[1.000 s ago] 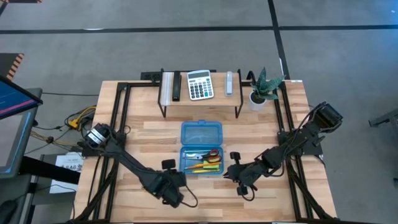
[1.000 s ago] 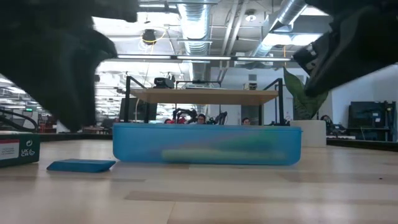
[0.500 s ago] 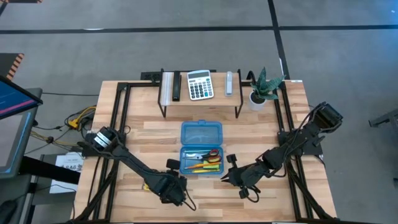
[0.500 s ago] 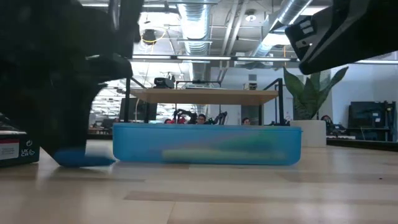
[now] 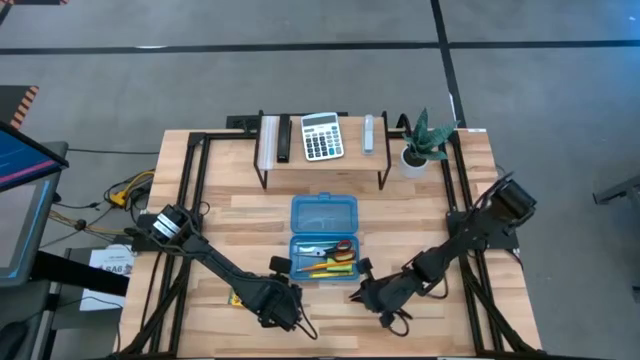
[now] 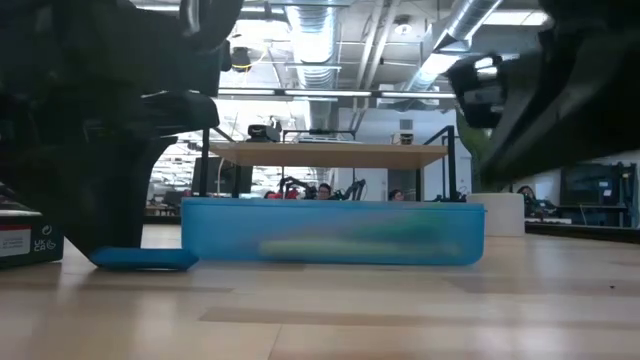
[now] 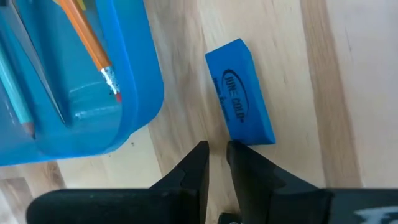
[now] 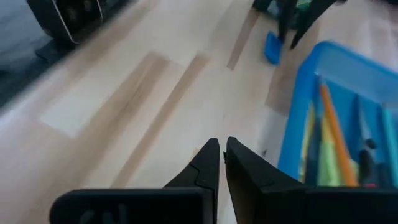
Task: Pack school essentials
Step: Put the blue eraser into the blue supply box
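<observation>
A small blue eraser [image 7: 241,93] lies flat on the wooden table, just left of the open blue case [image 5: 322,236]. The case's tray holds red-handled scissors [image 5: 335,248] and yellow and orange pencils [image 5: 325,266]. My left gripper [image 7: 216,149] points steeply down, shut, with its tips at one short end of the eraser and nothing between them. In the low view its dark bulk stands over the eraser [image 6: 142,259]. My right gripper [image 8: 222,149] hangs shut and empty over bare table beside the case's near right corner [image 5: 353,292]. My left gripper's shut fingertips [image 7: 239,149] stand right at the eraser's short end [image 7: 252,138], coming from above. I cannot tell whether they touch it. The eraser lies flat on the table.
A raised shelf at the back carries a grey calculator [image 5: 321,136] and a few other items. A potted plant [image 5: 420,142] stands at the back right. A small printed box [image 6: 28,240] sits on the table left of the eraser. Black frame rails run along both table sides.
My left gripper has come down onto the table at the eraser and has rolled about its own axis. My right gripper has sunk a little, rolled, and moved mostly toward the table's near edge, a little farther from the case's near corner.
</observation>
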